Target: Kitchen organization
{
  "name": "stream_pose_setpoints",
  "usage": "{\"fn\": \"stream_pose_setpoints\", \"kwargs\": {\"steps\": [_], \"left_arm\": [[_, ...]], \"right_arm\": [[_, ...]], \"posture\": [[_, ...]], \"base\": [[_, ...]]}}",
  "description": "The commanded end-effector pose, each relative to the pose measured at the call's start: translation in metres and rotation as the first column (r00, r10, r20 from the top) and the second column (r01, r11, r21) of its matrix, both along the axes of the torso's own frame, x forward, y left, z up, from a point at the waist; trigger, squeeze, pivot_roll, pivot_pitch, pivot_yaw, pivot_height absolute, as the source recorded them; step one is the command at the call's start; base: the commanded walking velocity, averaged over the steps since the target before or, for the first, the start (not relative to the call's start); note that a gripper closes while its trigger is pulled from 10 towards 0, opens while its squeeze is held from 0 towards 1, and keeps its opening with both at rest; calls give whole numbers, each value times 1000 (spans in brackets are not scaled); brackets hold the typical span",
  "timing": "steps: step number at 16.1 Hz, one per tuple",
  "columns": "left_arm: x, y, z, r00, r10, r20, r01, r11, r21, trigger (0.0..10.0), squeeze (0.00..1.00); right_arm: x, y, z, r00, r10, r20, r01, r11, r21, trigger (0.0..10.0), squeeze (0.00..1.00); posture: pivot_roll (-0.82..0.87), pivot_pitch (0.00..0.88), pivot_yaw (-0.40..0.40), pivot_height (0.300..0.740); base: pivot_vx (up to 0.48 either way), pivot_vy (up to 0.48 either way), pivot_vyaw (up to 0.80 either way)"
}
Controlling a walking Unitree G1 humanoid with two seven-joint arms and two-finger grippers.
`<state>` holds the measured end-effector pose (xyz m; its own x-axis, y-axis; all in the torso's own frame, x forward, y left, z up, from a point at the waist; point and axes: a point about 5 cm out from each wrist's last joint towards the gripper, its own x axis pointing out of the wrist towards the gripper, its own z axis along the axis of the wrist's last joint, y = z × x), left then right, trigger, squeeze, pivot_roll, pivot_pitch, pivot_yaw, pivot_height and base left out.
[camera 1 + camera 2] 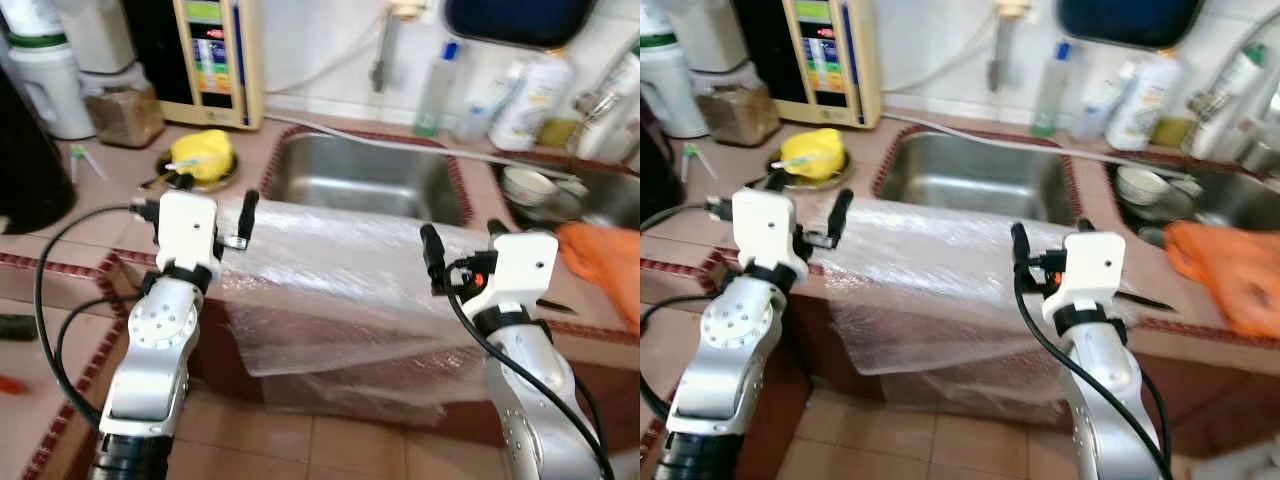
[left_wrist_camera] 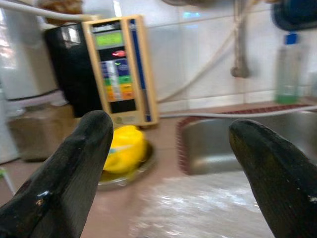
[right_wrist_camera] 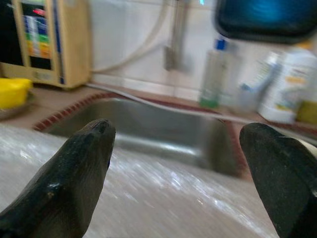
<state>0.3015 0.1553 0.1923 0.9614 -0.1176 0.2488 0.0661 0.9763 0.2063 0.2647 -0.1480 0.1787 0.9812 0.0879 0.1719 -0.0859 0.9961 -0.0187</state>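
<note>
Plastic sheet is draped over counter edge by sink, w/ left gripper & right gripper held wide open, empty, above it.

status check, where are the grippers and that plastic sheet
Left gripper and right gripper both open, raised at counter edge. Clear crinkled plastic sheet draped over counter front, ungripped. Steel sink just behind; yellow object in dish beyond left gripper.

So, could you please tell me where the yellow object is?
The yellow object sits in a small dish on the counter, left of the sink, in front of the beige microwave.
</note>
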Motion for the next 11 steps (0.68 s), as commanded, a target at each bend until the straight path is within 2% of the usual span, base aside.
{"fn": "stream_pose_setpoints", "kwargs": {"steps": [1,11], "left_arm": [[-1,5,-2,1000,23,-13,-23,1000,-4,10000,0],[-2,2,-7,999,27,-28,-28,999,-24,10000,0]], "right_arm": [[0,1,4,1000,14,15,-14,1000,-5,10000,0],[1,1,5,1000,21,17,-20,1000,-19,10000,0]], "posture": [[21,81,-71,740],[13,71,-79,740]], "base": [[285,0,0],[297,0,0]]}}
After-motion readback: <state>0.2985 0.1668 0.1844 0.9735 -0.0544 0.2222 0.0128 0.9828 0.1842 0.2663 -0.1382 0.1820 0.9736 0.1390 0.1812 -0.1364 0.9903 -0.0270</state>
